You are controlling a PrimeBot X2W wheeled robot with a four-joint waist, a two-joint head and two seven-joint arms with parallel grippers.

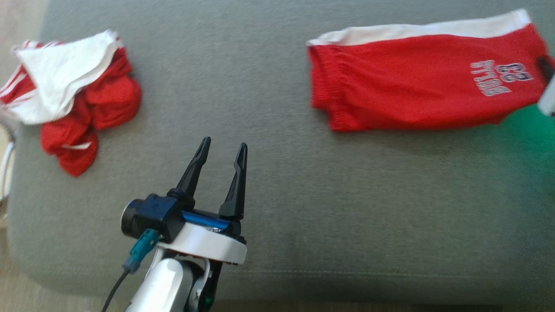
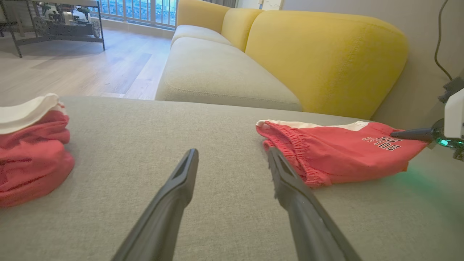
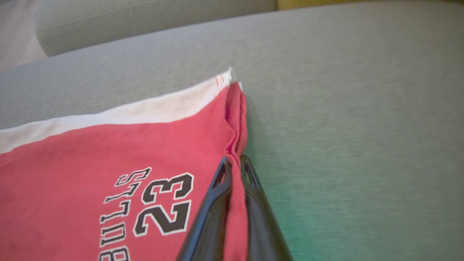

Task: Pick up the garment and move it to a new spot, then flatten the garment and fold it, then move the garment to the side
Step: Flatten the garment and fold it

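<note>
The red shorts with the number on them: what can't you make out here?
- Red shorts: underside hidden against the grey cushion; right wrist view's bottom edge cuts the lettering.
- Right gripper: head view's right edge cuts it, blurred.
- Crumpled red-and-white garment: folds hide its type; left edge cuts it.

Daylight is coming in through the windows [image 2: 145, 9] at the far end and spreading over the pale wooden floor [image 2: 79, 69]. A dark metal-framed table [image 2: 54, 32] is standing by the glass. A yellow sofa [image 2: 326, 61] is running along the plain wall [image 2: 417, 54], where a black cable [image 2: 438, 40] is hanging. Up front, a broad grey cushion [image 1: 303, 216] is catching a green glow.
</note>
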